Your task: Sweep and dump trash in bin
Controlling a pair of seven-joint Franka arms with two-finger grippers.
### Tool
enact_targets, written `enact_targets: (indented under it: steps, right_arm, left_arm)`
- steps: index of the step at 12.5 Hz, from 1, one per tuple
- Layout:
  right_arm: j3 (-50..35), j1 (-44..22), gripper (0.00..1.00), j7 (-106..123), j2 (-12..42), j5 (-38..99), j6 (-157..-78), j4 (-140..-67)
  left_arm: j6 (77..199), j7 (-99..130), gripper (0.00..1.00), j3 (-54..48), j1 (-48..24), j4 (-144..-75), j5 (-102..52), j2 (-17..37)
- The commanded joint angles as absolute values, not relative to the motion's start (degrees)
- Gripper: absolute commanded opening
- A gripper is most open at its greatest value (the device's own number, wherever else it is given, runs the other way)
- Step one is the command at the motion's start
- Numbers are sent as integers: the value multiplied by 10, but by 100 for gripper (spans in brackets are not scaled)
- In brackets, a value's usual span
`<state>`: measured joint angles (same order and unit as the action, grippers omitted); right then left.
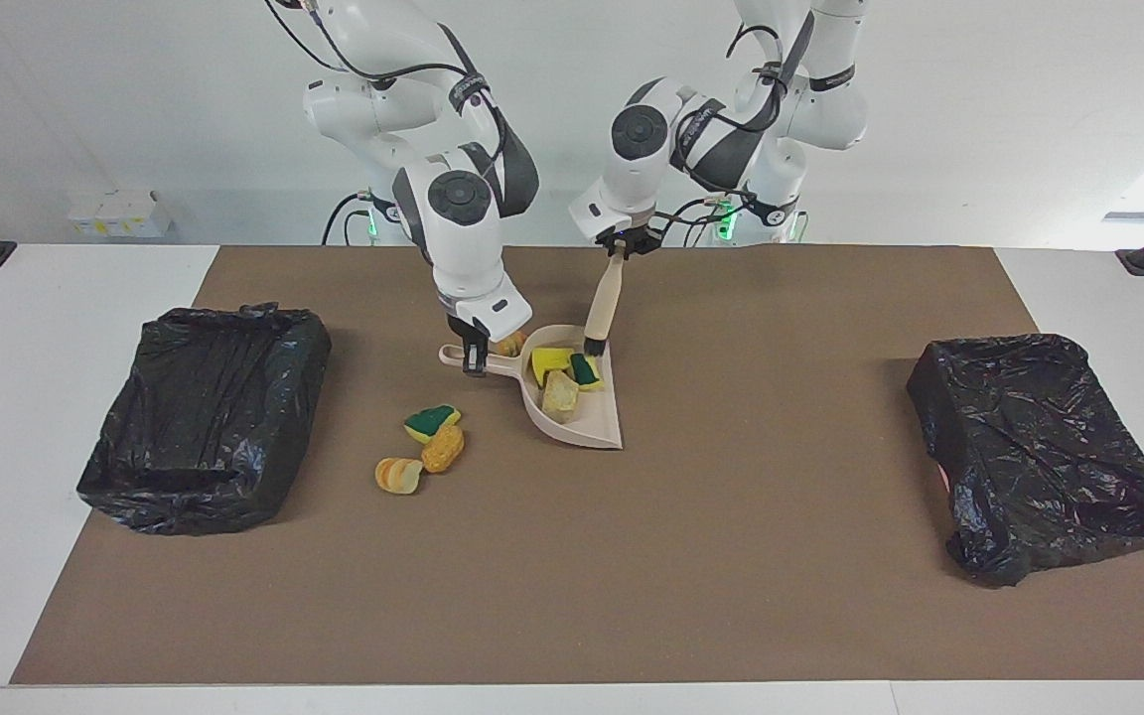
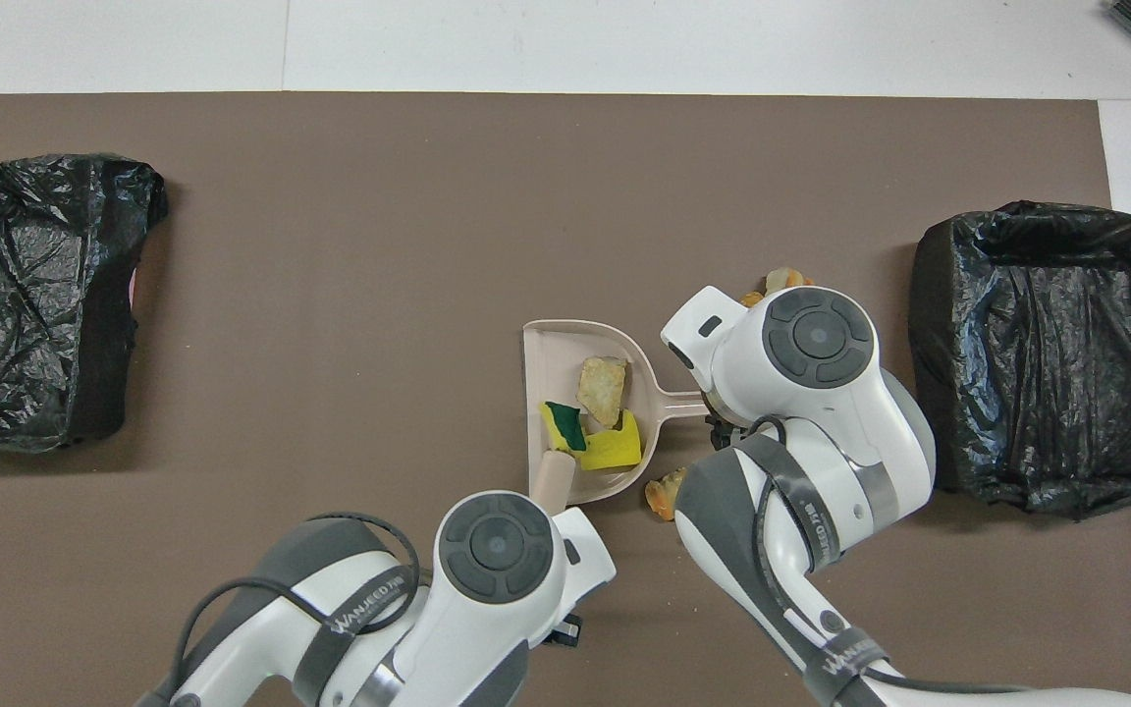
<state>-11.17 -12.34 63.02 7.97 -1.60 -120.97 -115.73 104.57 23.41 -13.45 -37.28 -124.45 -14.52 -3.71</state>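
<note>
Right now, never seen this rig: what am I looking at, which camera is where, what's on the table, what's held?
Two white robot arms with two-finger grippers work at a table with a brown mat. One picture faces the robots from across the table; the other looks down from above their end.

The right gripper is shut on the handle of the beige plastic dustpan, which holds three scraps: two yellow-green sponge pieces and a tan bread-like chunk.

The left gripper is shut on the beige brush, its bristles in the pan.

Three loose scraps lie on the mat, another beside the pan's handle. A black-lined bin sits at each end.
</note>
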Motion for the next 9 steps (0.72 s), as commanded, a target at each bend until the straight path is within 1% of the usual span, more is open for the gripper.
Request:
enact_targets:
  steps: [1, 3, 6, 8, 9]
  right_arm:
    - [-117, -116, 0, 628, 75, 39, -1238, -1166]
    - [-117, -115, 0, 633, 76, 77, -1239, -1165]
    - [-117, -111, 0, 646, 77, 83, -1235, -1155]
    - [-117, -91, 0, 674, 77, 83, -1221, -1135]
    - [-117, -81, 0, 693, 77, 83, -1200, -1121]
  left_arm:
    - [1013, 273, 0, -126, -408, -1253, -160, -69]
    - [1010, 335, 0, -126, -410, -1262, -165, -75]
    - [1005, 416, 0, -126, -425, -1308, -178, -110]
    - [1015, 445, 0, -126, -428, -1342, -210, -132]
    - [1031, 457, 0, -126, -432, -1353, -219, -139]
